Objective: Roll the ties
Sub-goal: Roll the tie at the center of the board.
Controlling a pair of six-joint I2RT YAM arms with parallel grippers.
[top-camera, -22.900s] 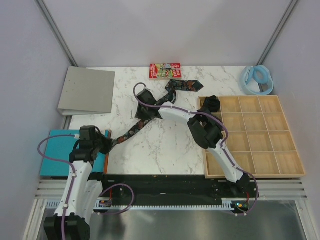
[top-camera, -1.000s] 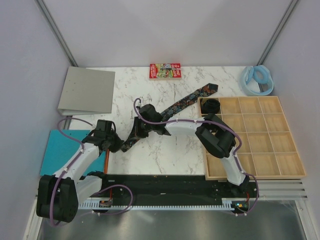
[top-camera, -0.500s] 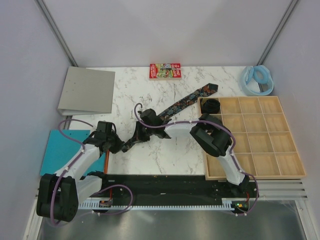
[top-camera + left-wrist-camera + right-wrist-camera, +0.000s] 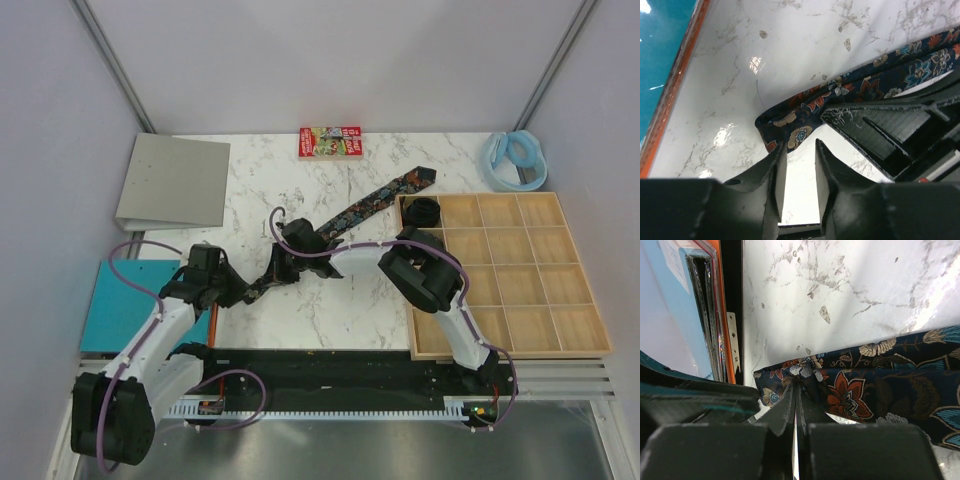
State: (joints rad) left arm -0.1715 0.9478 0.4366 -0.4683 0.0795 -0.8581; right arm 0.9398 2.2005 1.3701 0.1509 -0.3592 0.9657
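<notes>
A navy floral tie (image 4: 370, 205) lies as a long strip slanting from the wooden tray's far left corner down to the table's near left. Its near end (image 4: 785, 127) is folded over. My right gripper (image 4: 272, 274) is shut on this folded end (image 4: 805, 371), jaws pressed together (image 4: 797, 390). My left gripper (image 4: 230, 290) is open (image 4: 800, 147), its fingertips just short of the same fold and nothing between them. A second tie, rolled into a coil (image 4: 422, 210), sits in the tray's far left compartment.
The wooden compartment tray (image 4: 520, 300) fills the right side. A teal board with an orange edge (image 4: 120, 305) lies beside my left arm. A grey binder (image 4: 175, 180), a red printed box (image 4: 330, 142) and a pale blue ring (image 4: 515, 160) lie along the far side.
My right gripper is holding still on the tie. My left gripper has shifted slightly right and stays at the folded end. The tie has not moved otherwise.
</notes>
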